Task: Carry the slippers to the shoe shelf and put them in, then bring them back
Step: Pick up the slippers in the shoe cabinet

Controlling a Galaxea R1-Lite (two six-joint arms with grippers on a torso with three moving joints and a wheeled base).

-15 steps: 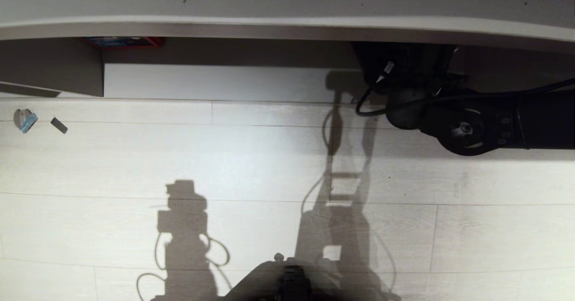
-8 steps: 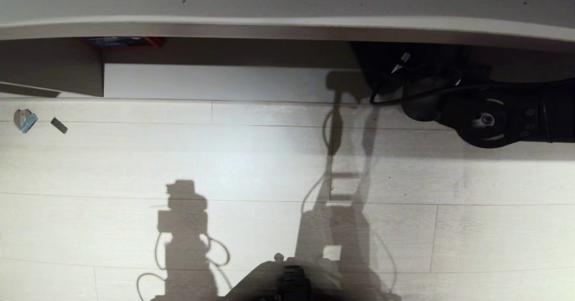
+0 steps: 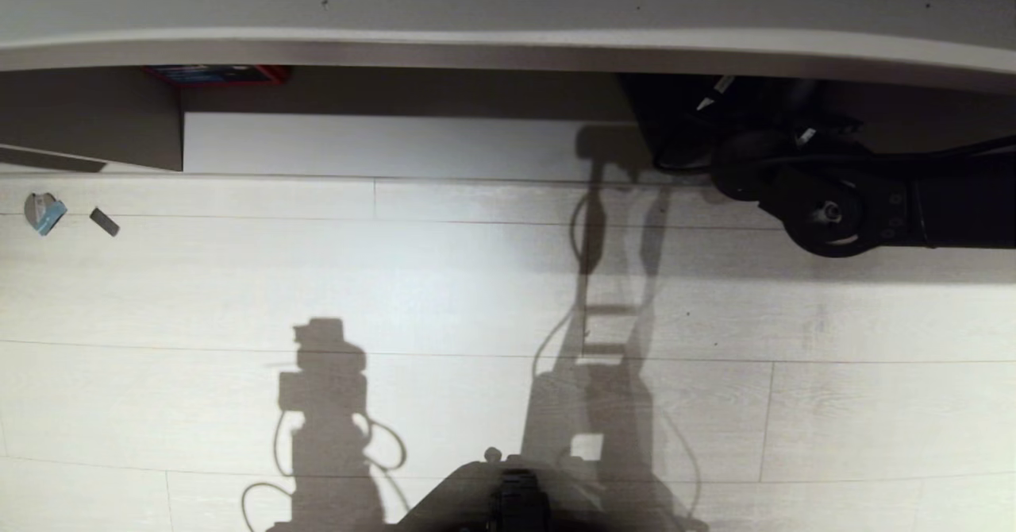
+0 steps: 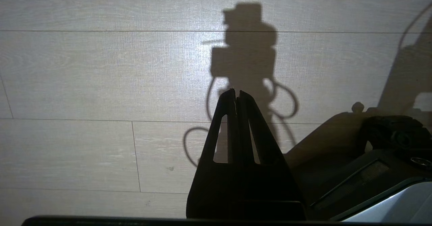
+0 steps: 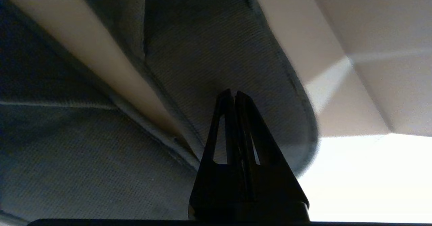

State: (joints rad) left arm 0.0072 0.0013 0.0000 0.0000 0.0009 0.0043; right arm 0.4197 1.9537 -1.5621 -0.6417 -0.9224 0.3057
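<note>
The dark blue-grey slippers (image 5: 209, 50) fill most of the right wrist view, pressed close together with a beige strip between them. My right gripper (image 5: 234, 93) is shut, and the slipper fabric lies right against its closed fingers. In the head view my right arm (image 3: 825, 214) reaches under the top board of the beige shoe shelf (image 3: 508, 8) into the dark right compartment. There the gripper and the slippers are hidden. My left gripper (image 4: 236, 92) is shut on nothing and hangs parked above the pale floor.
A divider panel (image 3: 91, 119) closes the compartment on the left, with a red and blue box (image 3: 216, 74) deep inside. Two small scraps (image 3: 44, 213) lie on the wood floor at the far left. My base (image 3: 516, 492) shows at the near edge.
My right arm swung to the right, then came partway back. Its wrist now sits deeper under the shelf's top board. The left arm and the camera have not moved.
</note>
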